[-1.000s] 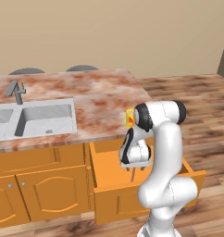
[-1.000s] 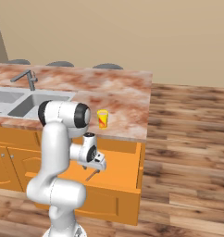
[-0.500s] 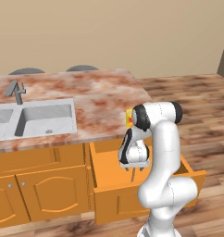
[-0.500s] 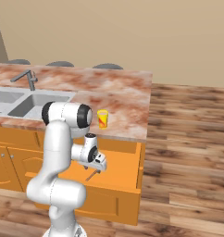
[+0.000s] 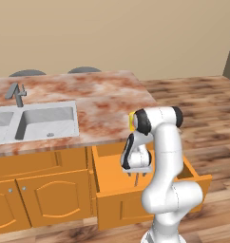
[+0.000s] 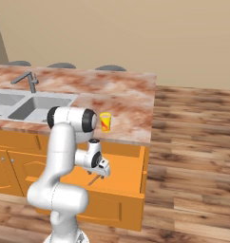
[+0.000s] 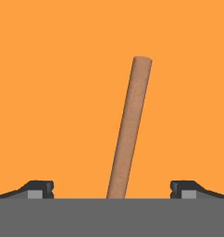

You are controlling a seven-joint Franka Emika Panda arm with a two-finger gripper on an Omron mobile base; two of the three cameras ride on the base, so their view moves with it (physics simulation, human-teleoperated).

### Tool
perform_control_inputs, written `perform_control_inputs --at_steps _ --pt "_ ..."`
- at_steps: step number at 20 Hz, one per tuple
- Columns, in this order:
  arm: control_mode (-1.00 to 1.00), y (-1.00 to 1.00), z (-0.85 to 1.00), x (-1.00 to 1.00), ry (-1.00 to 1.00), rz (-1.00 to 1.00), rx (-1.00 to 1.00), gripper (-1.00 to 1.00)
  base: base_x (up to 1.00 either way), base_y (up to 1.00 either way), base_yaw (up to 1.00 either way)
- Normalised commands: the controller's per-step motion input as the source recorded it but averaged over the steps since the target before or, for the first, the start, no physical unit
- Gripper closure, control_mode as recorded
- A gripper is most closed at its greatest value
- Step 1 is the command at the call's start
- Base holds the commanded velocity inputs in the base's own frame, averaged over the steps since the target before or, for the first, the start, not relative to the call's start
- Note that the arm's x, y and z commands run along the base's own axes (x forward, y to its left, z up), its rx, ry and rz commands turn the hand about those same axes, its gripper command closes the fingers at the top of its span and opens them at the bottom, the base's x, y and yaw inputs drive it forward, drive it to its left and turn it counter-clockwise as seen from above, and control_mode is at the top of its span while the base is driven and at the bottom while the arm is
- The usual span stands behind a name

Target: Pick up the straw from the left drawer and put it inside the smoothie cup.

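I'm watching both base views facing open left drawer (image 5: 136, 190) (image 6: 129, 190) from behind arm; hand view hanging close above drawer floor (image 7: 63, 92).

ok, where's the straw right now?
Hand view: the straw lies on the left drawer floor, between the open tool's fingertips.

The white arm rises from its base, bends sharply at the elbow and folds back down, its wrist turned so the gripper (image 5: 136, 176) points downward. Its two dark fingers (image 7: 37, 189) stand wide apart, nothing clasped between them.
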Motion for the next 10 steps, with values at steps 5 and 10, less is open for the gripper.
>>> perform_control_inputs --at_steps 5,10 --pt "-1.0 0.0 -0.23 0.13 0.0 -0.03 0.0 -1.0 0.0 0.0 0.0" --pt "-1.0 0.0 -0.23 0.11 0.0 -0.03 0.0 -1.0 0.0 0.0 0.0"
